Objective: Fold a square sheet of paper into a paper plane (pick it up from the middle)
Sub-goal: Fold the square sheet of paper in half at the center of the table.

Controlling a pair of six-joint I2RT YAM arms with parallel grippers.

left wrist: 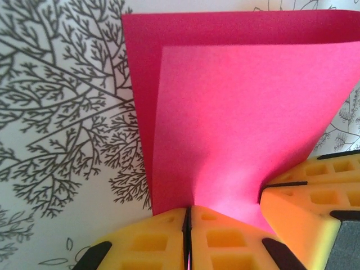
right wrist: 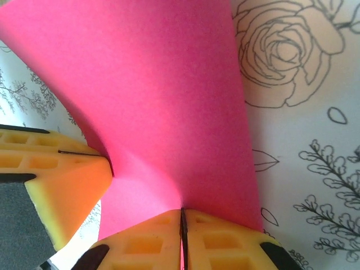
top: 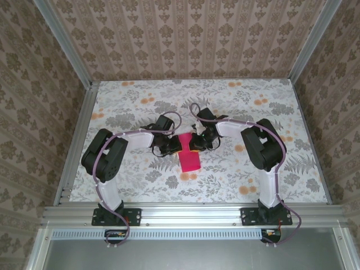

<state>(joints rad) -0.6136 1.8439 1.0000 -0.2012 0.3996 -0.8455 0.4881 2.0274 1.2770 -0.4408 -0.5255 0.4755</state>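
The magenta paper sheet (top: 189, 158) is the reference here. It sits on the flowered worktop (top: 135, 185), already doubled over: the left wrist view shows 2 layers, a paler top leaf lying slightly inside a darker leaf beneath it (left wrist: 236, 112).

The left gripper (top: 173, 145) is about midway along the sheet's left edge and the right gripper (top: 201, 143) at its right side, so both hold the sheet near its middle from opposite sides. The near end of the sheet points toward the arm bases and looks free.

Each wrist view shows that arm's own yellow fingers pressed together with the paper pinched in the seam: the left gripper (left wrist: 187, 222) clamps one edge and the right gripper (right wrist: 181, 222) clamps the other. The paper curves up out of each pinch.

The 2 grippers almost touch across the sheet. Holding so close together probably keeps the thin paper taut between them, so that a corner or edge can be turned over without the layers sliding apart. This looks like an early fold. No pointed dart shape has formed yet.
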